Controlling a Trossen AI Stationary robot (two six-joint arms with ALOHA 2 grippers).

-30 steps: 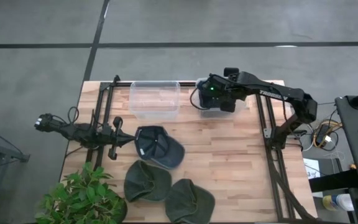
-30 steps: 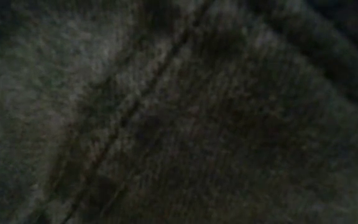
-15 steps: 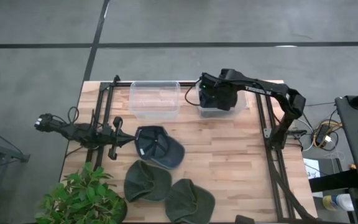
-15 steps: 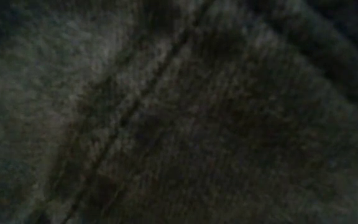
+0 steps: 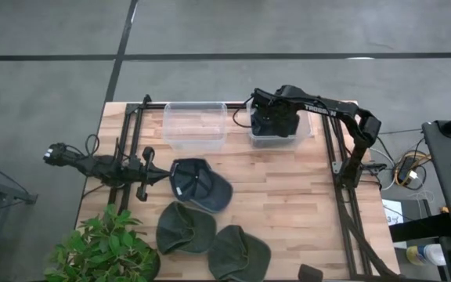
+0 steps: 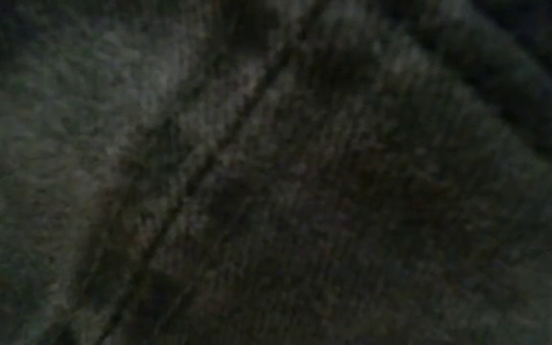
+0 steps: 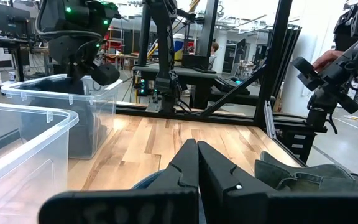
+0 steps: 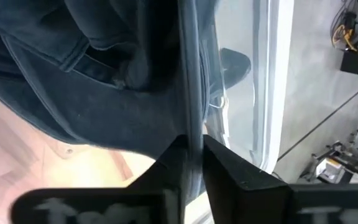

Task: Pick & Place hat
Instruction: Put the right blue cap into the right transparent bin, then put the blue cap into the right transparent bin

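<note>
A navy hat [image 8: 73, 74] hangs in my right gripper [image 8: 191, 146], which is shut on it inside the right clear bin [image 5: 304, 135] at the table's far edge. The left wrist view shows that gripper [image 7: 82, 37] reaching down into the bin [image 7: 73, 118]. My left gripper [image 5: 163, 177] lies shut and low at the table's left, its tips [image 7: 197, 146] just short of a second navy cap [image 5: 200, 184] resting crown down. Two green caps [image 5: 185, 227] [image 5: 237, 252] lie near the near edge. My right gripper pinches a thin edge of the navy hat [image 8: 190, 93] between its two fingers, coming from above and pointing down into the bin. The rest of the hat spreads out beyond the fingers inside the bin; I cannot tell whether it touches the bin's floor.
A second clear bin [image 5: 196, 124] stands left of the right one. A potted plant [image 5: 104, 247] fills the near left corner. Dark green cloth [image 6: 276, 172] covers the whole low view. Black frame rails [image 5: 343, 188] run along both table sides; bare wood lies between the bins and the caps.
My right arm has drawn its elbow in toward the far right bin, and its gripper has shifted a little to the right over the bin, still shut on the hat. The left arm and the caps on the table have kept still.
</note>
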